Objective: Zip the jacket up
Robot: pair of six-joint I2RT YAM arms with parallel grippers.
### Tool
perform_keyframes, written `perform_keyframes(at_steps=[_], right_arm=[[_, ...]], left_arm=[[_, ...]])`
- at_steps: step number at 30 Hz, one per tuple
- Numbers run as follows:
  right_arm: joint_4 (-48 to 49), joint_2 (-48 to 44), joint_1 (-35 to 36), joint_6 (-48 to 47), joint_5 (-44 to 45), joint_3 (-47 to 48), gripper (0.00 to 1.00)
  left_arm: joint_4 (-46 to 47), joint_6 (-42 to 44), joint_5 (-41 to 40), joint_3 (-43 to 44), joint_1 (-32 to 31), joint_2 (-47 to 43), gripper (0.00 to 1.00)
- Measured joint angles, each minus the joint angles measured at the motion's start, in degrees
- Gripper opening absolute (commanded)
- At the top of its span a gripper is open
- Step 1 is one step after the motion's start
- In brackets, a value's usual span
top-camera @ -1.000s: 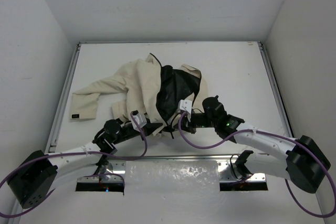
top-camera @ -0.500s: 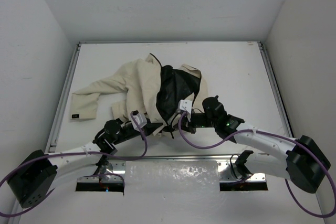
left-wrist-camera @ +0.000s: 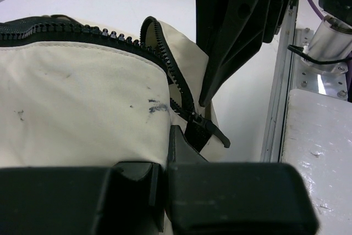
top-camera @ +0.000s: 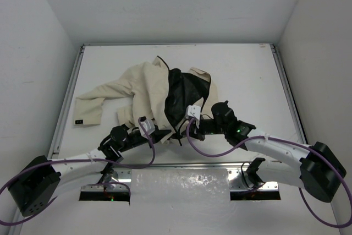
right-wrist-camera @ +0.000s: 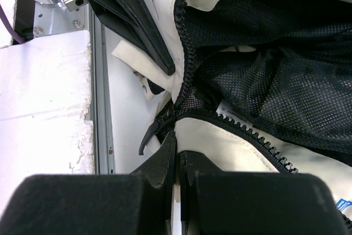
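The cream jacket [top-camera: 144, 89] lies crumpled mid-table, its front open on the black mesh lining [top-camera: 181, 94]. Both grippers meet at its near hem. My left gripper [top-camera: 164, 135] is shut on the cream hem [left-wrist-camera: 82, 103] just left of the zipper's bottom end; its jaws [left-wrist-camera: 165, 149] pinch the fabric. The zipper slider [left-wrist-camera: 199, 122] with its pull tab hangs beside them. My right gripper [top-camera: 184, 130] is shut on the other cream panel's hem [right-wrist-camera: 231, 147], right by the slider [right-wrist-camera: 171, 113]; its jaws [right-wrist-camera: 177, 144] are closed. The two rows of teeth part above the slider.
One sleeve [top-camera: 96, 103] stretches to the left edge of the table. A metal rail [left-wrist-camera: 278, 81] and white foam block [right-wrist-camera: 44, 108] run along the near edge, on the near side of both grippers. Each gripper's fingers show in the other's wrist view [left-wrist-camera: 236, 26] [right-wrist-camera: 132, 20].
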Motion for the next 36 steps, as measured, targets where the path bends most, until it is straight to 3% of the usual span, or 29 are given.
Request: perform_keyframes(at_steps=[36], right_arm=[[0.42,1.55,2.27,1.2,4.24,0.02,0.0]], left_arm=[[-2.14,-0.02,4.04,0.02,-0.37,3.8,0.0]])
